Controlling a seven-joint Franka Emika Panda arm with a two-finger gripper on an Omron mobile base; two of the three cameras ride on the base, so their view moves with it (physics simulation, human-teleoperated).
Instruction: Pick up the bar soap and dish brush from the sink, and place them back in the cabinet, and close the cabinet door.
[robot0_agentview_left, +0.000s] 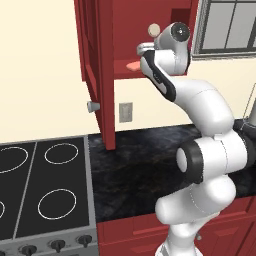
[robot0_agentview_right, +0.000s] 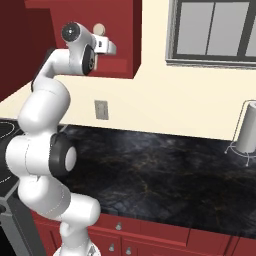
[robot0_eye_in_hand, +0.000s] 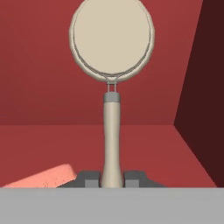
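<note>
You are reaching into the dark red wall cabinet (robot0_agentview_left: 180, 37) with the two-finger gripper (robot0_eye_in_hand: 112, 178) closed narrowly on the thin straight wooden handle of the beige-tan dish brush with the round disc head (robot0_eye_in_hand: 112, 94). In the hand view the handle is rising from between the two dark finger tips and the disc head is standing above them against the red back wall; in the left base view the head is showing just above the white hand, level with the upper part of the cabinet opening.

The step in hand looks like setting the brush down inside. To do it well, you should be lowering the hand until the brush is close over the red shelf (robot0_eye_in_hand: 144, 148) before letting go, so it is not dropping and rolling out. Keep it off the orange-salmon pink bar soap (robot0_eye_in_hand: 43, 177), which is lying flat on the shelf floor, low and to the left of the finger tips in the hand view, just beside them. Aim for the bare shelf to the right of the soap, short of the darker side wall.

The tall dark red panelled cabinet door with the small grey round knob (robot0_agentview_left: 95, 60) is standing wide open to the left of the arm, so withdraw the hand fully before swinging it shut.
</note>
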